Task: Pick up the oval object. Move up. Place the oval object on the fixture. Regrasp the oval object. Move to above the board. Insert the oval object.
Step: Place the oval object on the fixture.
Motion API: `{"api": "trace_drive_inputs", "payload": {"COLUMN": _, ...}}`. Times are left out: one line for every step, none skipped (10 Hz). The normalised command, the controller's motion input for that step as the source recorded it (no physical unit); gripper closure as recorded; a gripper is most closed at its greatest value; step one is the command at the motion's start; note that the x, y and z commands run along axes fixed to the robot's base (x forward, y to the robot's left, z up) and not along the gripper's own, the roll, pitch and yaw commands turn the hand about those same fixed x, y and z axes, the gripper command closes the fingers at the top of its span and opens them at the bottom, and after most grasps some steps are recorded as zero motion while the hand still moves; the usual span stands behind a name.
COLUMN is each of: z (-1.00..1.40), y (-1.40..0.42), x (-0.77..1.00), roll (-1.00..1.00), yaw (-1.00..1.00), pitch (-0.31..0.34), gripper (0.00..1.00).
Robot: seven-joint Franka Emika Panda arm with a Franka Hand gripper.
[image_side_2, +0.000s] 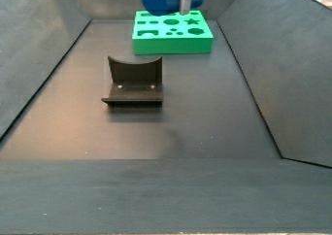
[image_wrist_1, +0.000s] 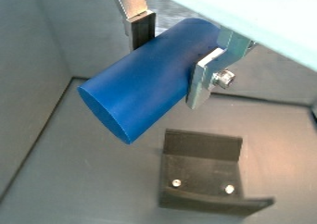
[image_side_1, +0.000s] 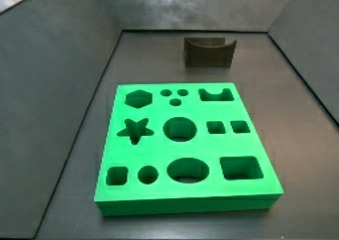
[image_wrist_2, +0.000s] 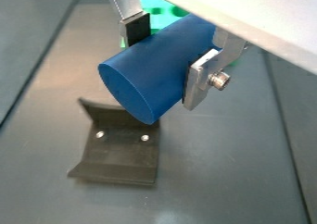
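The gripper [image_wrist_2: 171,50] hangs high above the fixture [image_wrist_2: 119,144], jaws clamped on the oval object [image_wrist_2: 155,72] (gripped near one end); a tilted descent could miss the notch.

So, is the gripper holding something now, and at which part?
Yes. The gripper holds the blue oval peg by its sides near one end, raised above the fixture.

Gripper [image_wrist_1: 177,54] hangs well above the floor, seen in both wrist views [image_wrist_2: 173,54]. Its silver finger plates [image_wrist_1: 206,78] are closed on the blue peg [image_wrist_1: 146,78], one on each side of it, peg end sticking out past them. In a side view the gripper [image_side_2: 188,0] sits at the frame's top edge.
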Motion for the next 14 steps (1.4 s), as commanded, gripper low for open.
{"api": "trace_drive_inputs", "payload": {"z": -0.23, "y": 0.29, "x": 1.0, "roll": -0.75, "yaw": 1.0, "pitch": 0.099, "gripper": 1.0}}
{"api": "trace_drive_inputs", "payload": {"z": -0.25, "y": 0.31, "x": 1.0, "roll": -0.85, "yaw": 1.0, "pitch": 0.107, "gripper": 1.0}}
{"api": "trace_drive_inputs", "payload": {"z": -0.18, "y": 0.24, "x": 0.95, "roll": -0.9, "yaw": 1.0, "pitch": 0.118, "gripper": 1.0}}
{"api": "trace_drive_inputs", "payload": {"z": -0.09, "y": 0.12, "x": 0.84, "roll": -0.95, "yaw": 1.0, "pitch": 0.156, "gripper": 1.0}}
{"api": "trace_drive_inputs", "payload": {"z": -0.06, "y": 0.1, "x": 0.77, "roll": -0.98, "yaw": 1.0, "pitch": 0.19, "gripper": 1.0}}
{"api": "trace_drive_inputs", "payload": {"z": -0.03, "y": 0.07, "x": 0.65, "roll": -1.0, "yaw": 0.94, "pitch": 0.277, "gripper": 1.0}}
{"api": "trace_drive_inputs", "payload": {"z": -0.02, "y": 0.05, "x": 0.58, "roll": -1.0, "yaw": 0.87, "pitch": 0.354, "gripper": 1.0}}
{"api": "trace_drive_inputs", "payload": {"z": -0.01, "y": 0.04, "x": 0.49, "roll": -1.0, "yaw": 0.74, "pitch": 0.479, "gripper": 1.0}}
{"api": "trace_drive_inputs", "payload": {"z": -0.02, "y": 0.05, "x": 0.46, "roll": -0.93, "yaw": 0.62, "pitch": 0.517, "gripper": 1.0}}
{"api": "trace_drive_inputs", "payload": {"z": -0.01, "y": 0.04, "x": 0.38, "roll": -0.63, "yaw": 0.25, "pitch": 0.508, "gripper": 1.0}}
{"api": "trace_drive_inputs", "payload": {"z": -0.01, "y": 0.05, "x": 0.35, "roll": -0.52, "yaw": 0.13, "pitch": 0.491, "gripper": 1.0}}
{"api": "trace_drive_inputs", "payload": {"z": -0.01, "y": 0.04, "x": 0.31, "roll": -0.35, "yaw": 0.01, "pitch": 0.441, "gripper": 1.0}}
{"api": "trace_drive_inputs", "payload": {"z": 0.0, "y": 0.03, "x": 0.26, "roll": -0.22, "yaw": -0.08, "pitch": 0.35, "gripper": 1.0}}
{"api": "trace_drive_inputs", "payload": {"z": -0.01, "y": 0.04, "x": 0.19, "roll": -0.17, "yaw": -0.14, "pitch": 0.268, "gripper": 1.0}}
